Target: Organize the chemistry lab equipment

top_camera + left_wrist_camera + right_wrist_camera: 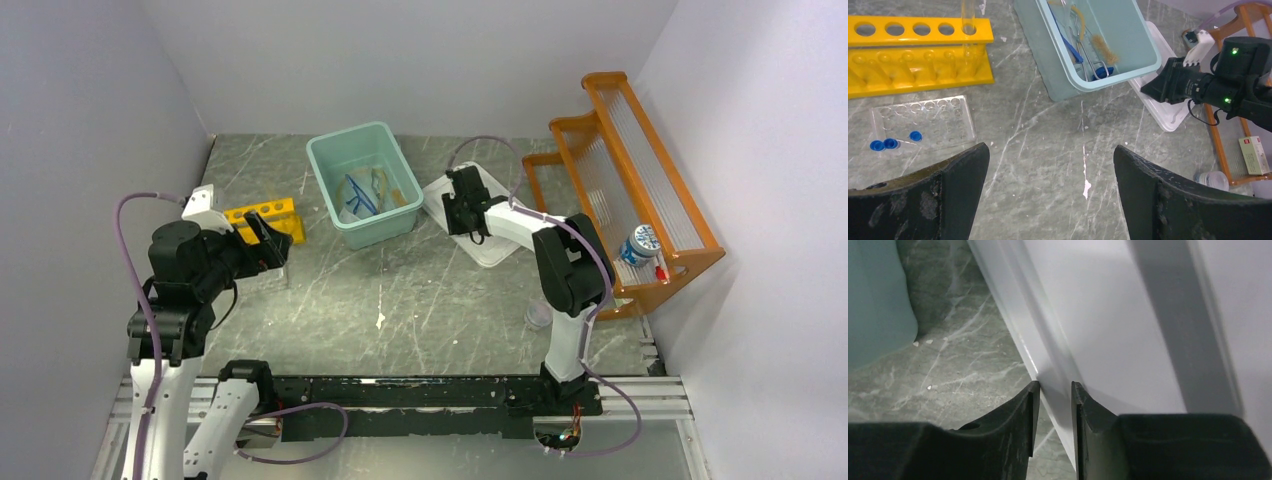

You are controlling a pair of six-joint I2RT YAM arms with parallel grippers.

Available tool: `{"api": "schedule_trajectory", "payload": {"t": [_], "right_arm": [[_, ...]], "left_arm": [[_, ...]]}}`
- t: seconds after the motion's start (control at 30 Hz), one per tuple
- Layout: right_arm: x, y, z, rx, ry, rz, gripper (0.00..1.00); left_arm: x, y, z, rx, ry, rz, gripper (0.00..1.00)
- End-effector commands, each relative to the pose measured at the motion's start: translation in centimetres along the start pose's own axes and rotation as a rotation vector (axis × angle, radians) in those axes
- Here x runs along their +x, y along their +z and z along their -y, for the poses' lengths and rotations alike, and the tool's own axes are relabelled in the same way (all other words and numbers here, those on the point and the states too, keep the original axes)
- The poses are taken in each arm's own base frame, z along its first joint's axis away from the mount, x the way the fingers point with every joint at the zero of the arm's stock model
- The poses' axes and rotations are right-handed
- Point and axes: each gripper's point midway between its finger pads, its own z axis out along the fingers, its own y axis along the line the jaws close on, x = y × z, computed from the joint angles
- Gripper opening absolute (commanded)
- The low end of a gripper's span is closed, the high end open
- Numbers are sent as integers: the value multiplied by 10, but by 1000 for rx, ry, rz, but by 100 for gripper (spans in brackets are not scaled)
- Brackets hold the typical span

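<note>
White tray (497, 248) flat on counter (400, 310), beside teal bin (326, 198). Likely light, thin, stiff, slick plastic; take by rim. Right hand (1054, 387) narrow, straddling that rim; clamp unclear. Left hand (1050, 150) wide, empty.

White arms (567, 345) with black joints — looping purple cables (484, 139).

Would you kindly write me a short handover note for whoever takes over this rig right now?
Left gripper: open, empty, above the table by the yellow rack.
Right gripper: closing on the white tray rim.
Done: forceps, tubing and brush in the teal bin; one test tube racked.
To do: blue caps at the clear plate, clear cup near the shelf.
</note>
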Motion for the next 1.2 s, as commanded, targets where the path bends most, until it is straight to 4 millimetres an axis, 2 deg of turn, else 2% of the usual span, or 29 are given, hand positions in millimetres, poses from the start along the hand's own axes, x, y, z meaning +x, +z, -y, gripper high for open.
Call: {"api": "schedule_trajectory", "payload": {"t": [0.0,0.1,0.27,0.37,0.4,0.57,0.7,0.87,1.03,1.17], "right_arm": [[36,14,-6,-54,-48,-127,30],[42,15,-10,-59,-67,-144,27],[52,21,-8,-24,-88,-170,38],[47,25,-4,14,-84,-155,32],[43,25,-2,28,-74,-139,26],[2,9,-16,-32,-29,12,14],[-45,-17,-27,-83,11,144,11],[-97,-53,-30,-105,61,289,10],[-133,-88,-28,-121,135,408,9],[-154,-122,-31,-166,186,491,8]], "left_arm": [[-13,6,6,32,17,43,97],[-11,10,7,46,19,30,97],[-10,15,13,80,14,19,97],[-11,18,16,101,20,17,97],[-11,19,18,111,28,15,97],[-9,25,26,169,24,13,97],[-10,28,32,208,-24,33,97],[-8,38,44,275,-117,18,91],[-3,46,65,407,-196,-18,89],[-2,52,84,470,-209,-30,89]]}}
